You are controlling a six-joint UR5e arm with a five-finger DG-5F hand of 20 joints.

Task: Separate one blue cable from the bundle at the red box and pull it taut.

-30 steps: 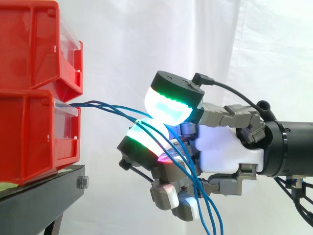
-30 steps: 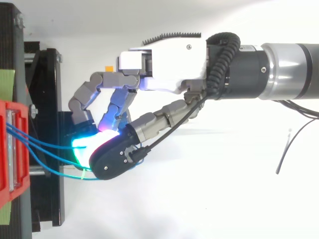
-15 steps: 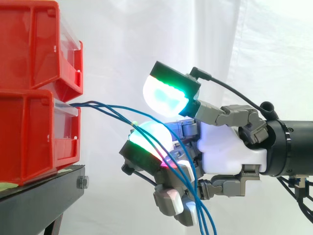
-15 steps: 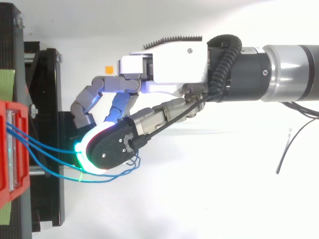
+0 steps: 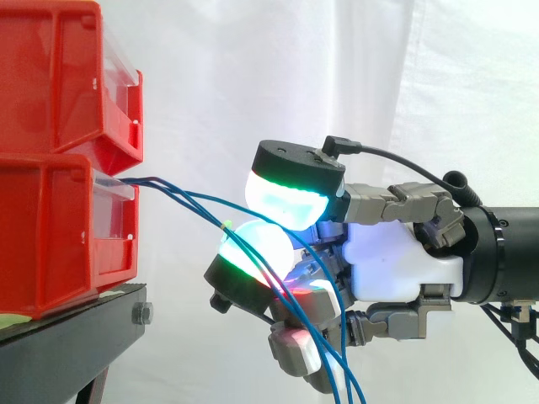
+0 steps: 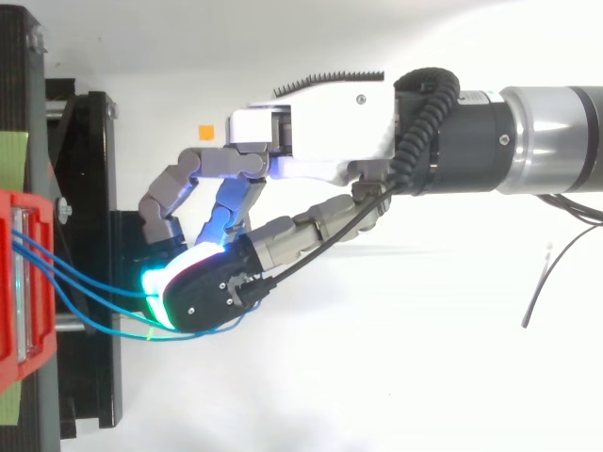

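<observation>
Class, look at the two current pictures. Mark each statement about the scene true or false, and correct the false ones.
1. The blue cables come out of the lower red bin. True.
2. The robot hand enters the side view from the left. False: it enters from the right.
3. The red bins sit on a black stand. True.
4. The robot hand rests flat on the stand. False: it is in the air beside the bins, with its fingers curled onto the blue cables.
</observation>
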